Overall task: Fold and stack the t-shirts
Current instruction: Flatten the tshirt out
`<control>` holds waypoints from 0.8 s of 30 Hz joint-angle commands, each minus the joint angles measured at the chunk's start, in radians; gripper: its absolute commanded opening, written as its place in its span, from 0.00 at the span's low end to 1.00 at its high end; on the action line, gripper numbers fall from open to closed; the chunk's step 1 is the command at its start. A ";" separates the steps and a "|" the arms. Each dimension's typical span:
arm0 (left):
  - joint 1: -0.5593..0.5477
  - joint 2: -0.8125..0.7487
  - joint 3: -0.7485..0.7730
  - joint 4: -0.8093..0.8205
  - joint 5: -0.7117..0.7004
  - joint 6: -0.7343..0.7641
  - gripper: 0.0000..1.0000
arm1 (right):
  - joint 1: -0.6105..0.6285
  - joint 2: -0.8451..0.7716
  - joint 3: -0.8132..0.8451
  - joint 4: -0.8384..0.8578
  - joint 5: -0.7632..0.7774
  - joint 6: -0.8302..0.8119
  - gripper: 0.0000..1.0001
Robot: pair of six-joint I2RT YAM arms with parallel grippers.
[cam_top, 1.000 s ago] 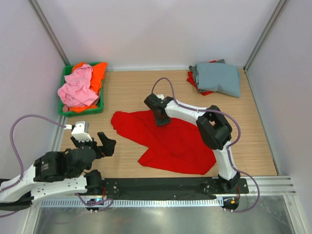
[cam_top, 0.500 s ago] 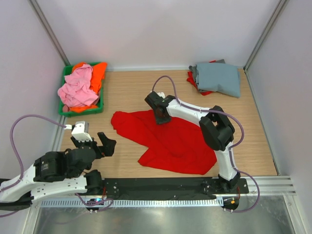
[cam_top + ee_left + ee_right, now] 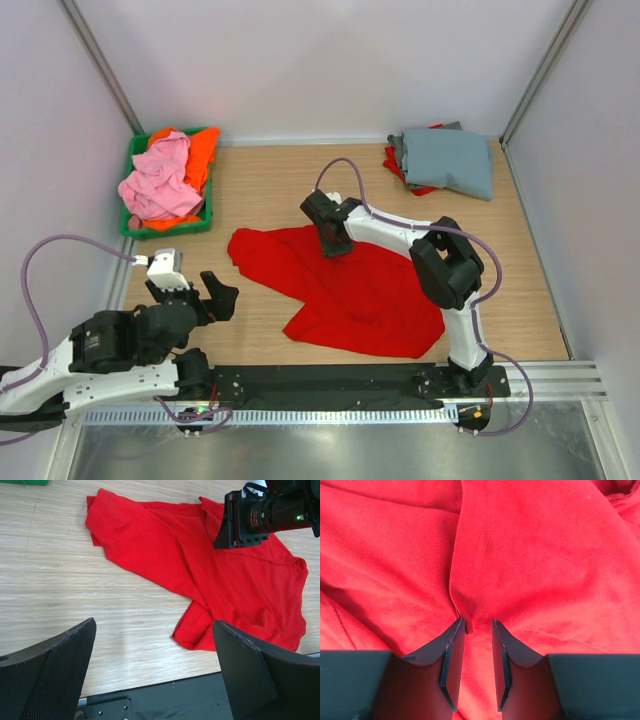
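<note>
Upper left, the green bin (image 3: 165, 230) holds a pink t-shirt (image 3: 158, 185) and an orange t-shirt (image 3: 203, 150). Lower left, the left gripper (image 3: 154, 624) hovers spread wide above the table (image 3: 270, 180). At centre the red t-shirt (image 3: 350, 290) lies crumpled, with the right gripper (image 3: 478, 625) still parted just over a ridge of it and its arm crossing the cloth. Upper right, a folded grey-blue t-shirt (image 3: 455, 160) sits on a second red t-shirt (image 3: 398, 165)

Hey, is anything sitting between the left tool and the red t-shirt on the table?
Nothing visible does. Only bare table lies between the open left tool and the red t-shirt. The right tool is still parted over the cloth farther back.
</note>
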 commanded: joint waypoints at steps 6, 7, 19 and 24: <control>-0.003 0.022 0.002 0.007 -0.054 -0.009 1.00 | -0.003 -0.051 -0.010 0.032 -0.013 0.003 0.34; -0.003 0.020 0.001 0.007 -0.054 -0.009 1.00 | -0.003 -0.054 -0.011 0.034 -0.019 0.005 0.34; -0.003 0.028 0.004 0.001 -0.060 -0.012 1.00 | -0.003 -0.036 -0.017 0.054 -0.040 -0.006 0.20; -0.003 0.035 0.005 -0.006 -0.066 -0.020 1.00 | -0.003 -0.037 -0.023 0.065 -0.051 -0.021 0.01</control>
